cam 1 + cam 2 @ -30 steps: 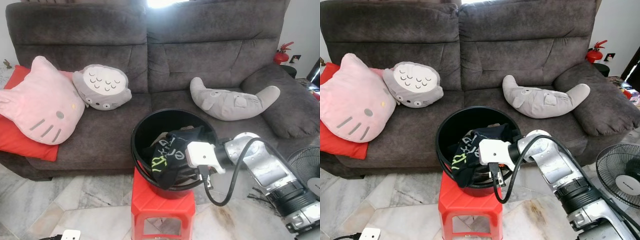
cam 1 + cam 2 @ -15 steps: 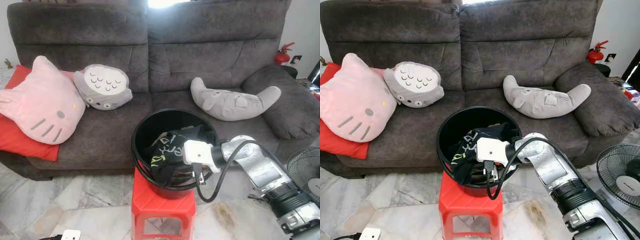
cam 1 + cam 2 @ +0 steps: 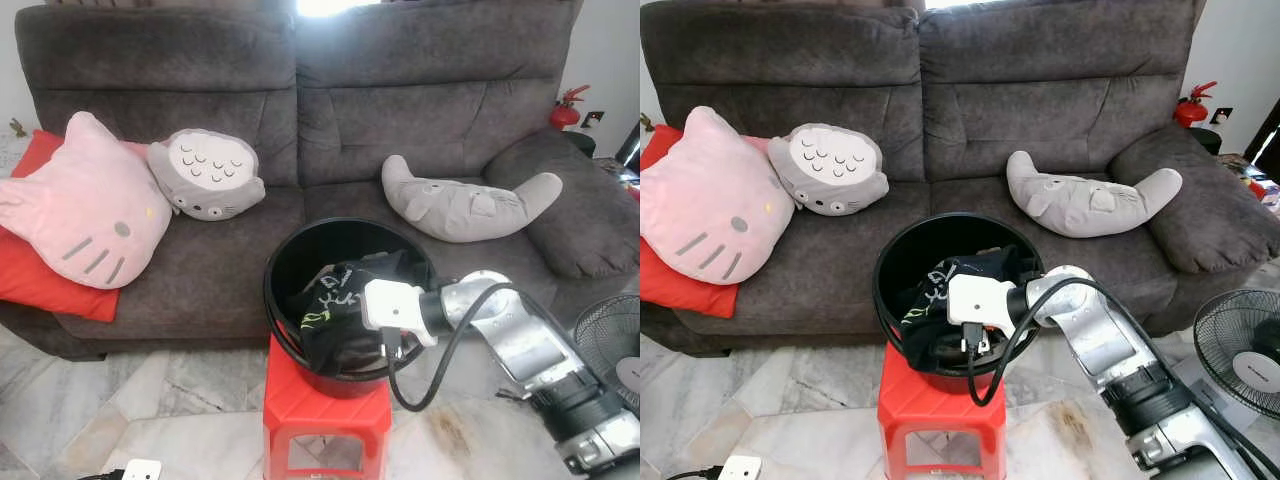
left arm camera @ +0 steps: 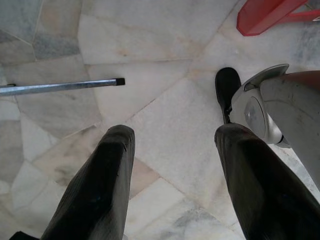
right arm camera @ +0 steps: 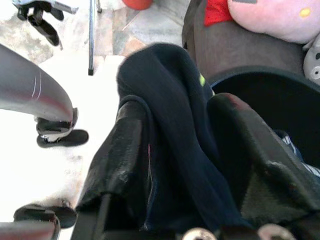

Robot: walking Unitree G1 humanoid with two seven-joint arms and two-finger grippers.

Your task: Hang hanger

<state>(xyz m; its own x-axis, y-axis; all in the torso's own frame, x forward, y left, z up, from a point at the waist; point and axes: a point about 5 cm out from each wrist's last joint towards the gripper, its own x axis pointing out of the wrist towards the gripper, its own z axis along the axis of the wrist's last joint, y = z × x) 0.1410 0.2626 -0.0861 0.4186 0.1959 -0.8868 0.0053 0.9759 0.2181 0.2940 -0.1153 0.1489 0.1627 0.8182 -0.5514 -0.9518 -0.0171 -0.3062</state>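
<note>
My right gripper, jaws clamped on the dark garment draped in the black bucket atop the red stool; the cloth looks limp and light, best gathered at a fold; left gripper idle, jaws apart.

Right gripper fingertips on either side of a fold of the dark shirt in the bucket. Shirt print unreadable. Fan and red pillow cut off by frame edge.
</note>
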